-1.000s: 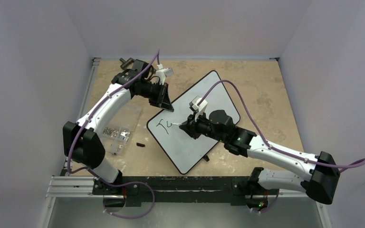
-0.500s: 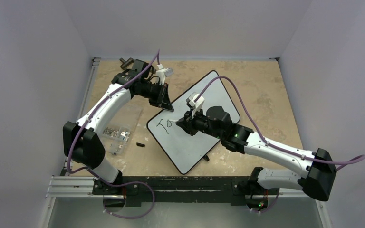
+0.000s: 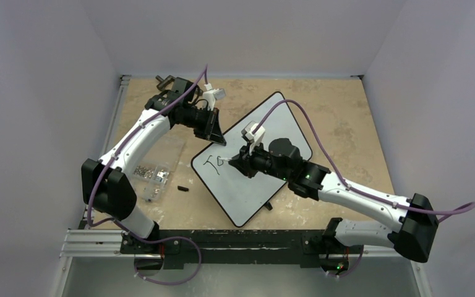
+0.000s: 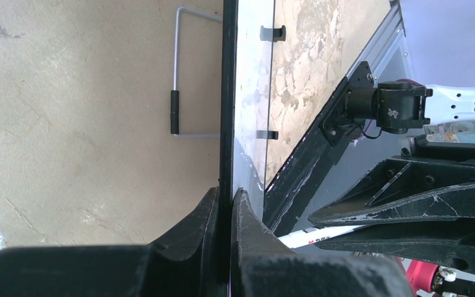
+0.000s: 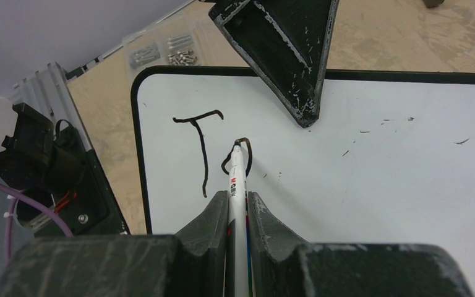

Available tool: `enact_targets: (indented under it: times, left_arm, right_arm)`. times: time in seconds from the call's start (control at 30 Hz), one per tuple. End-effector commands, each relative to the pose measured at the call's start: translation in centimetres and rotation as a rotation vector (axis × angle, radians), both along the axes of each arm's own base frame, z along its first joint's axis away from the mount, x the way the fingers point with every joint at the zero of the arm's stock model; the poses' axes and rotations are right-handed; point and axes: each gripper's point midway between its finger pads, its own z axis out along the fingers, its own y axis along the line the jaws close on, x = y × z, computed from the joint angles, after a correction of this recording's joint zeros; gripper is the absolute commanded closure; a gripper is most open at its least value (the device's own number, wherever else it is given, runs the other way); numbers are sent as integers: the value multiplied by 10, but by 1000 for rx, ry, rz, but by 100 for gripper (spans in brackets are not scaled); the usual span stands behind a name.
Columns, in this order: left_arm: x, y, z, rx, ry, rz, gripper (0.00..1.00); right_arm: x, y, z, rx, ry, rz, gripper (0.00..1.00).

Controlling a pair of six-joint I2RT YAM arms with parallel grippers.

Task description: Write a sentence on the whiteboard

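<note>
A tan, mottled table point(image 3: 346, 124) enclosed by pale grey walls carries the whiteboard point(image 3: 247, 185), which lies askew between the two arms. The right gripper point(image 3: 238, 164) hangs over the board's left half. Its fingers are pinched narrow around a white marker point(image 5: 237, 179) that sticks straight out past the fingertips, with the nib on the white surface. At the nib sits a small black loop, and just left of it is a "T"; these thin strokes are all the lettering point(image 5: 203, 154) there is.

Ahead of the marker tip and a little to its right, the left gripper point(image 3: 218, 137) has its jaws closed tight on the board's thin black rim. From its own wrist camera the board runs edge-on straight away from the fingertips.

Well to the left of the right gripper, off the board, lie a clear box of screws point(image 3: 151, 173) and a small black cap point(image 3: 182, 188).
</note>
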Motion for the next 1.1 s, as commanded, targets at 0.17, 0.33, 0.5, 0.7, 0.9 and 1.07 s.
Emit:
enact_targets:
  times: [0.17, 0.33, 0.5, 0.7, 0.9, 1.07]
  left_arm:
    - [18, 16, 9, 73, -131, 68, 100]
    - [18, 16, 9, 74, -128, 64, 100]
    - [17, 15, 9, 73, -128, 63, 100]
    - [16, 15, 9, 74, -126, 61, 100]
    - [16, 15, 9, 71, -125, 61, 100]
    - [16, 15, 9, 72, -125, 60, 100]
  right_arm:
    - [-5, -4, 38, 68, -58, 21, 100]
    - [-9, -9, 59, 126, -68, 15, 100]
    - [4, -19, 42, 87, -54, -81, 100]
    - [15, -31, 28, 68, -35, -168, 100]
    - [20, -33, 21, 51, -28, -184, 100]
    - [22, -28, 19, 48, -23, -174, 100]
